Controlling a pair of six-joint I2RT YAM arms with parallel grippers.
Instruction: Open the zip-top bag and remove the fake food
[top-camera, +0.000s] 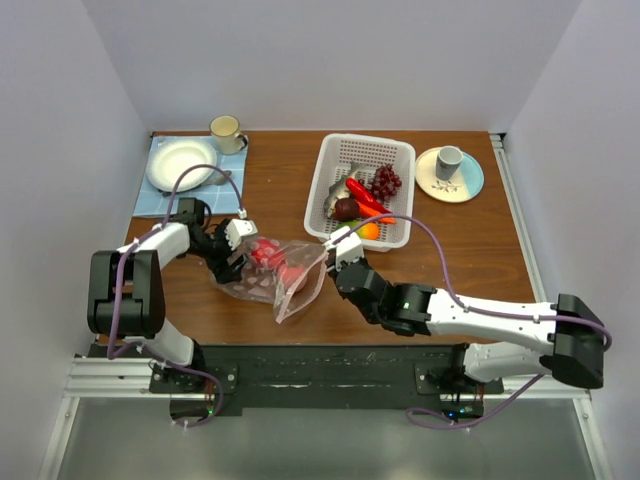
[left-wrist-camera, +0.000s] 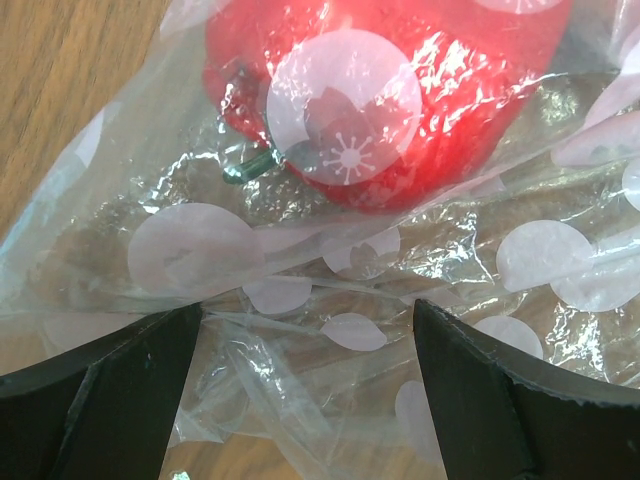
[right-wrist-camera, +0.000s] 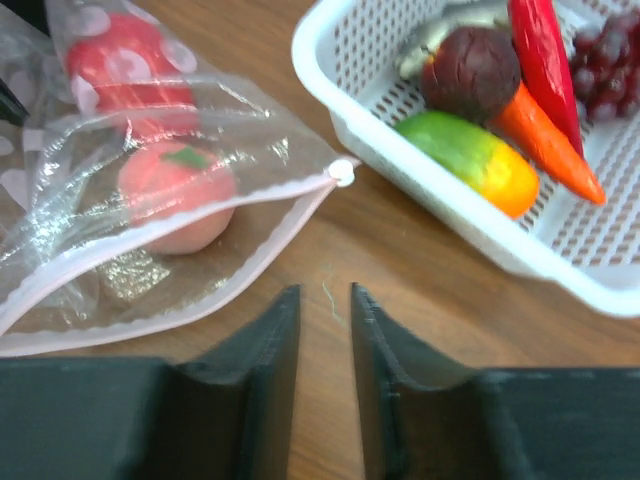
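Your left fingers (left-wrist-camera: 305, 385) straddle the zip-top bag (top-camera: 275, 275), spread wide over its crinkled plastic on the counter (top-camera: 450, 240). Two red pieces (right-wrist-camera: 150, 130) lie inside it. Right of the bag, your right fingers (right-wrist-camera: 325, 345) sit nearly closed, holding nothing, beside the basket (top-camera: 395, 150).

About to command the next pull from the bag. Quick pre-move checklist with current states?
1. Zip-top bag mouth open: ok, the pink strip is parted on the right-wrist view.
2. Left gripper holding the bag: cannot tell, jaws are spread with plastic between them.
3. Right gripper empty: ok, jaws nearly closed over bare table.
4. Food left inside: ok, a red piece and a pink-red fruit remain.
5. White basket has room for drops: ok.
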